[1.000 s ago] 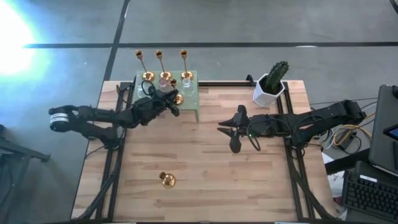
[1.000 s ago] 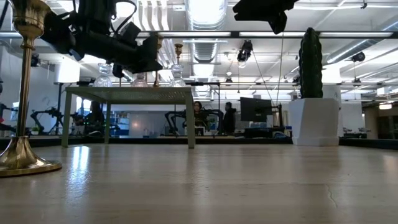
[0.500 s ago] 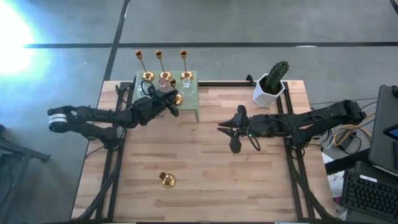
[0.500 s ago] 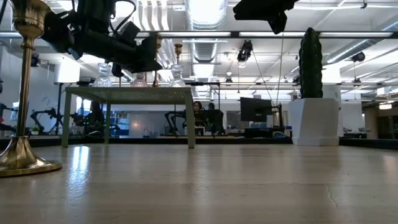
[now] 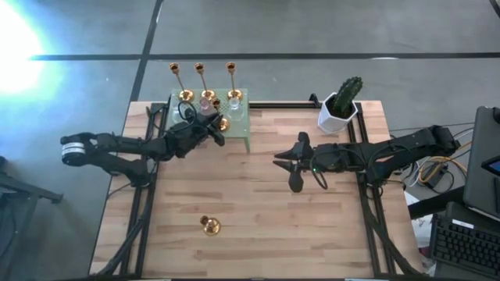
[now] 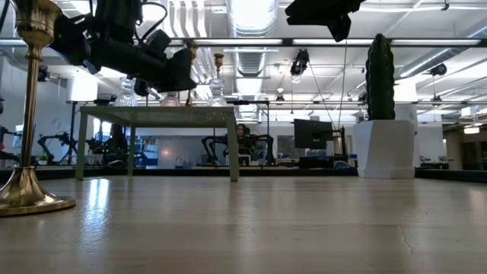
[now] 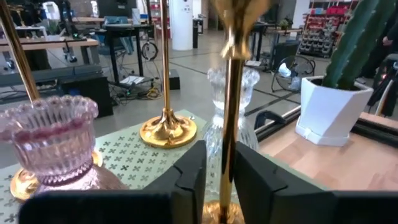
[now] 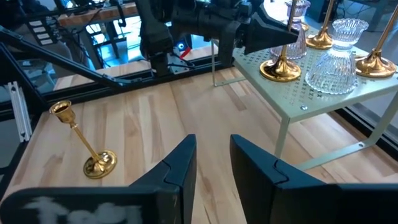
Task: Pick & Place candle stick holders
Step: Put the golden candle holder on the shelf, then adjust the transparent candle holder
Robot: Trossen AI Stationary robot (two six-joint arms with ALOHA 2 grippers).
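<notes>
A green perforated stand (image 5: 242, 129) at the table's far side carries several gold holders and glass ones, resting on their bases: a pinkish one (image 7: 53, 134) and a clear one (image 7: 214, 84). My left gripper (image 5: 219, 131) reaches over the stand's near part, opening around a gold candle stick holder (image 5: 223, 122); this also shows in the right wrist view (image 8: 281, 67). Another gold holder (image 5: 209, 225) stands on its round base on the table near the front. My right gripper (image 5: 291, 165) hangs open and empty above the table's middle. My left gripper loosely surrounds the gold holder's thin stem (image 7: 229, 149) in its lower half, between its two fingers (image 7: 255, 180). The fingers come about level from the table's left and lie across the stem. The holder stands nearly upright, its round base (image 8: 280, 71) on the stand's top.
A white pot with a green cactus (image 5: 340, 105) stands at the far right. The stand's tall gold holders (image 5: 186, 94) crowd its far edge. Bare wood lies between the stand and the front holder. Cables and a keyboard sit off the table's right side.
</notes>
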